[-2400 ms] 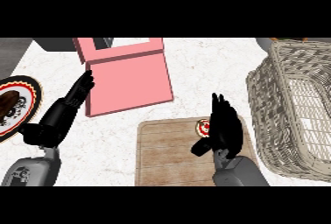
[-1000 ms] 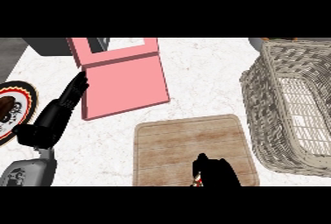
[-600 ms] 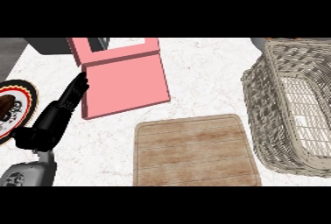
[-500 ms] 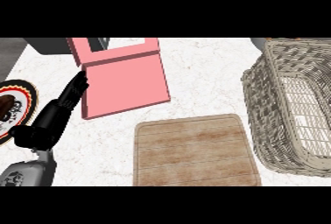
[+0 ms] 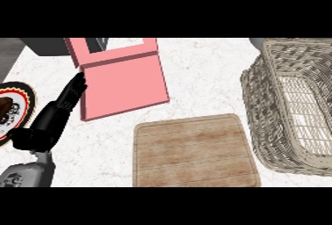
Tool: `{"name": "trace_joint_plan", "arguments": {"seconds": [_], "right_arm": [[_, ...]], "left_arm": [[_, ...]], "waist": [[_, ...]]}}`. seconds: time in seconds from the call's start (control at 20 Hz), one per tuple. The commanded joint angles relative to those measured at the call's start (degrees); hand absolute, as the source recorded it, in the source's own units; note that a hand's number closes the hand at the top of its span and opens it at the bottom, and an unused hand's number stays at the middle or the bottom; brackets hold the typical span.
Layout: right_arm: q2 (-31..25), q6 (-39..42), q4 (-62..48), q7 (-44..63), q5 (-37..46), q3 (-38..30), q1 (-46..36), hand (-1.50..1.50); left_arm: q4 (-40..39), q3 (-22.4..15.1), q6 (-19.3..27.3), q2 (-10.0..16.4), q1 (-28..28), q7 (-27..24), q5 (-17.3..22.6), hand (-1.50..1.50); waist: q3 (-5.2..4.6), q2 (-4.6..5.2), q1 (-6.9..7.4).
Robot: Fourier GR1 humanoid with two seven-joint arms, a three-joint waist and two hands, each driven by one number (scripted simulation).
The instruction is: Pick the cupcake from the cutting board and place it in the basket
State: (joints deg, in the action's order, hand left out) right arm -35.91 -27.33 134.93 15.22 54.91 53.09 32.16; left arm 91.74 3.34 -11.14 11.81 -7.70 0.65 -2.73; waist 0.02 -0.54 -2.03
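The wooden cutting board (image 5: 193, 150) lies at the lower middle of the counter with nothing on it. The cupcake shows nowhere in the head view. The wicker basket (image 5: 267, 101) stands at the right edge, its inside bare where visible. My left hand (image 5: 57, 114) rests at the left with fingers straight, pointing up beside the pink box. My right hand is out of the view.
A pink open box (image 5: 123, 77) lies at the upper middle. A plate (image 5: 24, 99) with a dark pastry on it sits at the far left edge. White marbled counter (image 5: 204, 74) spreads between the box and the basket.
My right hand, curled over the cupcake on the board, pulled back toward the lower edge and left the view. The cupcake is gone from the board. The left hand stayed still.
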Motion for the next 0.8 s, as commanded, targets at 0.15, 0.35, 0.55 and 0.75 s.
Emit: {"name": "trace_joint_plan", "arguments": {"seconds": [0.15, 0.35, 0.55, 0.75], "right_arm": [[-8.41, -3.79, 19.52, 2.28, -2.65, -1.77, 8.82, 1.5], [-10.69, -5.81, 20.86, 5.0, -0.73, -6.5, 10.19, 1.5], [-11.24, -7.75, 21.5, 7.14, -2.53, -10.71, 9.52, 1.5], [-8.33, -6.59, 18.82, 11.39, -6.56, -15.3, 2.71, 1.5]], "left_arm": [[2.51, -0.35, 0.13, -0.2, -1.83, 3.39, 0.44, 0.0], [2.5, -0.13, -0.77, 0.09, 0.41, 1.5, 0.8, 0.0], [3.7, -0.98, 0.07, -0.17, 0.81, 1.96, -0.6, 0.0], [1.56, -2.47, 0.77, -1.55, -1.08, 1.84, -1.83, 0.0]], "waist": [[-0.05, 0.05, 0.04], [-0.17, 0.22, 0.75], [-0.2, 0.33, 1.13], [-0.21, 1.11, 2.23]]}}
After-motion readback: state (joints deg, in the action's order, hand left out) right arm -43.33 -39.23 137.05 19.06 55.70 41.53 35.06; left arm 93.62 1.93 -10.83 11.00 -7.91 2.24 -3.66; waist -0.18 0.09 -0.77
